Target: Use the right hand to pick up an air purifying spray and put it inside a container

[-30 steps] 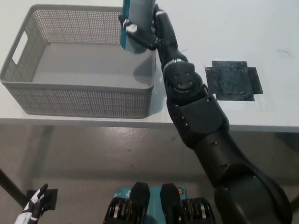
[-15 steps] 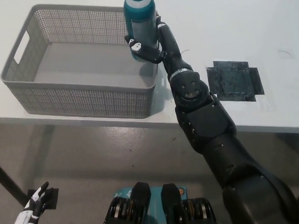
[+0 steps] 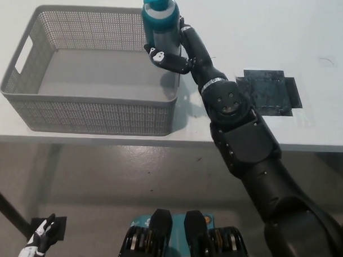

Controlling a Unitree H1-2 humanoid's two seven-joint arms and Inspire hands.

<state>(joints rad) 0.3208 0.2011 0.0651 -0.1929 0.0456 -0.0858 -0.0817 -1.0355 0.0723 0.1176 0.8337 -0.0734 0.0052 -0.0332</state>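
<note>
1. White, the left hand [image 3: 39,239] hangs low at seven o'clock, below the table edge and well apart from everything on the table; its fingers are extended and open.
2. Pale and smooth, the table [image 3: 330,111] fills the upper half of the view, its front edge running across the middle.
3. Black tape forms a square patch [image 3: 268,92] on the table at about two o'clock, just to the right of the right forearm.
4. Grey and perforated, the container [image 3: 93,111] sits at ten o'clock near the table's front edge, with a handle slot in its left wall.
5. Black, the right arm rises from five o'clock toward twelve, ending at the right hand [image 3: 177,52] over the container's right wall.
6. Teal-capped with a grey body, the air purifying spray [image 3: 161,24] stands upright in the right hand's grasp, fingers [image 3: 165,59] wrapped around its lower part. It is held above the container's far right corner, at about twelve o'clock.
</note>
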